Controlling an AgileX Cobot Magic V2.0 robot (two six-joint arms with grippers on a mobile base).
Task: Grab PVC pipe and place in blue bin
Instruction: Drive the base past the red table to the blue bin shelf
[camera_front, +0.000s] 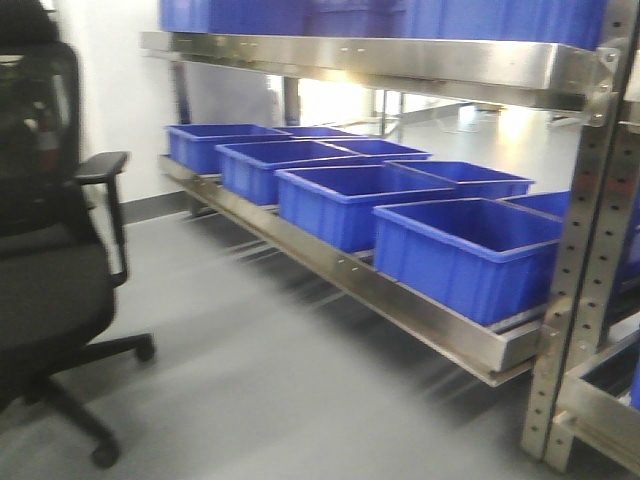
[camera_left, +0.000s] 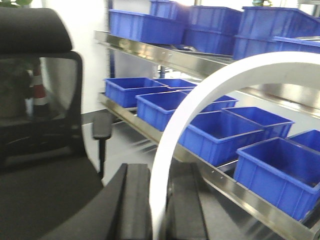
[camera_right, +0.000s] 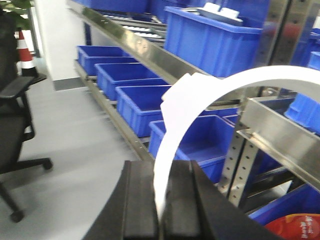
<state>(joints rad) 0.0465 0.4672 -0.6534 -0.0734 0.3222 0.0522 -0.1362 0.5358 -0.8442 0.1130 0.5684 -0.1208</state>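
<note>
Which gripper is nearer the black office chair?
Left. The left gripper is right beside the chair; the right gripper has it well off to its left.

storeroom: steel racks (camera_front: 400, 300), blue bins (camera_front: 455, 255)

bare floor (camera_front: 260, 380) runs between office chair (camera_front: 40, 250) and shelf (camera_front: 400, 300) of blue bins (camera_front: 470, 250).

Eight blue bins (camera_front: 470, 255) on the lower shelf (camera_front: 400, 300), one office chair (camera_front: 50, 250), one traffic cone (camera_right: 26, 50), and one curved PVC pipe (camera_left: 175, 130) in each wrist view
</note>
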